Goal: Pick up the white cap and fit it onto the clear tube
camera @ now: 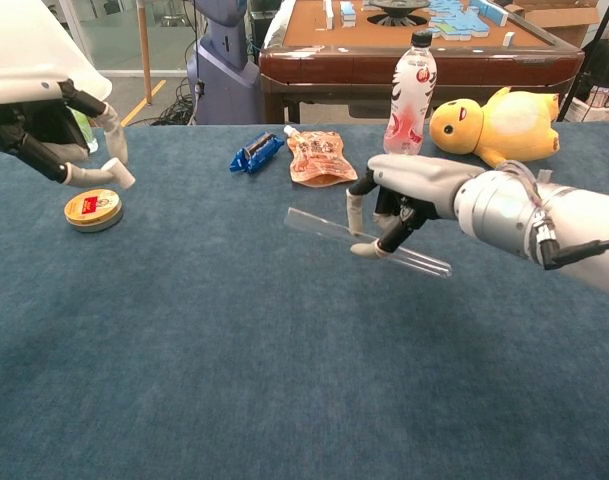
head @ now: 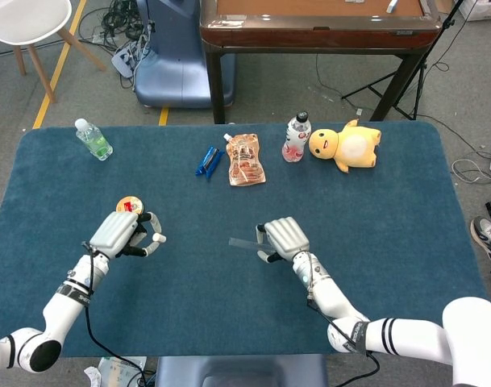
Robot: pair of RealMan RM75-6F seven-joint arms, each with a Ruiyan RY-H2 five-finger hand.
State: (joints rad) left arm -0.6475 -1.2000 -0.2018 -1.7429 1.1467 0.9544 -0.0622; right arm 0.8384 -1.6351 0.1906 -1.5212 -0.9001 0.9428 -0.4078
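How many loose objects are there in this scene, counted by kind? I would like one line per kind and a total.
Bottles: 2
Clear tube: 1
White cap: 1
Round tin: 1
Snack pouch: 1
Blue packet: 1
Yellow plush toy: 1
Total: 8
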